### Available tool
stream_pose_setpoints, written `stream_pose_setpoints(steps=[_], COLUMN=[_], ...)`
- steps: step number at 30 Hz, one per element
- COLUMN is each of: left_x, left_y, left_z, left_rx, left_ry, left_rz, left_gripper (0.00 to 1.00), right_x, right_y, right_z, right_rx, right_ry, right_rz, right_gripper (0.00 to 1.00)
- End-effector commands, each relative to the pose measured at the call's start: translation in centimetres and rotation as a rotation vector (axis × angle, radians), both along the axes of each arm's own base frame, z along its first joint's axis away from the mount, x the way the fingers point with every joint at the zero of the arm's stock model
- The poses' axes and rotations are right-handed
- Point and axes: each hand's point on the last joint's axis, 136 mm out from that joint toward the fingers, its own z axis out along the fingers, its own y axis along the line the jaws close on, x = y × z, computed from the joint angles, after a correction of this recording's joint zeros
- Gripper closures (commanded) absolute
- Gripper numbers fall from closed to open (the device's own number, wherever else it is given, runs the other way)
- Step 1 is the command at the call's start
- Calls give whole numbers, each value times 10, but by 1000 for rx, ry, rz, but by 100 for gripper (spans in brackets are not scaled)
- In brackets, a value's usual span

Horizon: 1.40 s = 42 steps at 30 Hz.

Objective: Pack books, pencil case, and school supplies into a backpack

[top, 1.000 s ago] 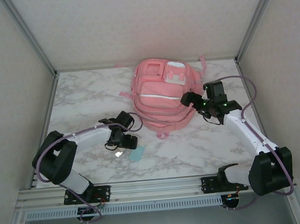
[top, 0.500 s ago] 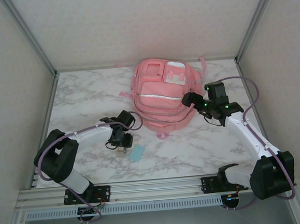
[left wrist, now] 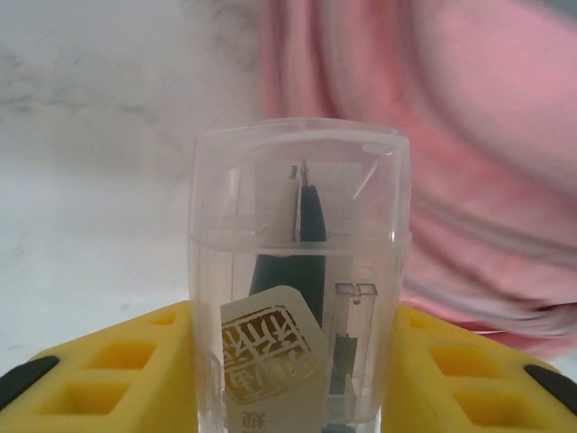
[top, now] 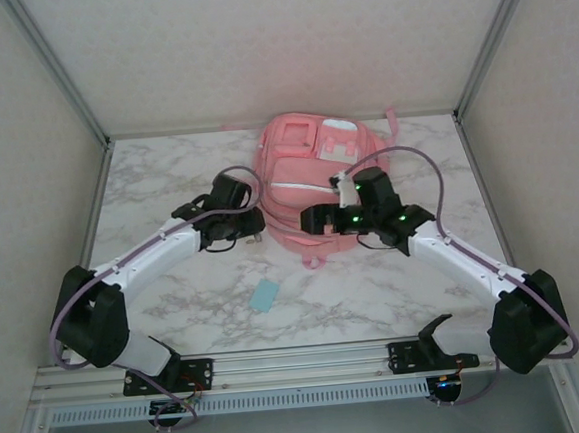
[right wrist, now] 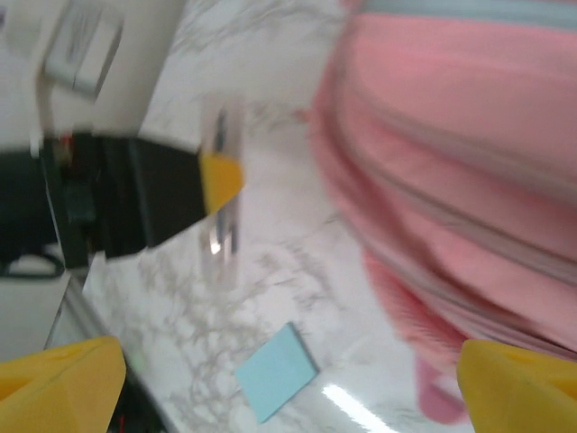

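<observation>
The pink backpack [top: 316,174] lies at the back middle of the table. At its left side my left gripper [top: 253,229] is shut on a small clear plastic case [left wrist: 302,262], one of the school supplies, which stands upright between the yellow fingers [left wrist: 108,370] with the backpack [left wrist: 451,180] just behind it. My right gripper [top: 308,219] hovers open over the backpack's front edge, its fingertips [right wrist: 63,379] far apart with nothing between them. Below it a light-blue block [right wrist: 277,372] lies flat on the table [top: 265,296]. The books and the pencil case are out of view.
Marble tabletop [top: 167,186] inside white walls with metal corner posts [top: 57,69]. The two grippers are close together near the backpack's lower left corner; the left gripper [right wrist: 221,176] appears in the right wrist view. A pink strap tab [top: 311,262] sticks out toward the near edge.
My left gripper closed on the clear case by the blue block and carried it up to the backpack's left side. The right arm swung left across the backpack's front.
</observation>
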Motion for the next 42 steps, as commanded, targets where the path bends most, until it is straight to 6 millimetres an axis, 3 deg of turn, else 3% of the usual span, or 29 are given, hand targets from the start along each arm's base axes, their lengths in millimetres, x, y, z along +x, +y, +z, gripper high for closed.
stream_pose_setpoints(steps=[1,5,14,18,21,23,27,29,32,39,42], left_x=[8,9,-1,-5,-7,-8,-9,-8,-4,22,32], left_y=[-14,-21,-34,-38,-37,-37,-38,-38,-32,-4,-5], left_z=[32,46,57,54,54,54,54,53,55,90,94], left_rx=[-170,-274,-419,-461,-469,-470,-472,-464,-399,-73,59], left_ry=[-25,-43,6,27,28,29,30,29,1,-232,-287], left_rz=[61,91,98,104,106,105,100,98,92,-17,-100], left_gripper=[58,59,60,60,60,61,58,45,1,0,0], right_x=[-11,-16,-8,-5,-2,-1,-1,-3,-4,2,17], right_y=[29,48,78,92,97,98,98,97,92,50,7], right_z=[4,-6,-21,-22,-23,-24,-23,-21,-21,-32,-37], right_rx=[10,1,25,40,49,47,50,51,37,-81,-170], right_ry=[-128,-155,-144,-134,-119,-110,-104,-101,-104,-63,-46], right_rz=[118,149,163,184,184,177,174,174,168,56,-80], right_gripper=[5,7,11,20,39,58,82,90,90,89,90])
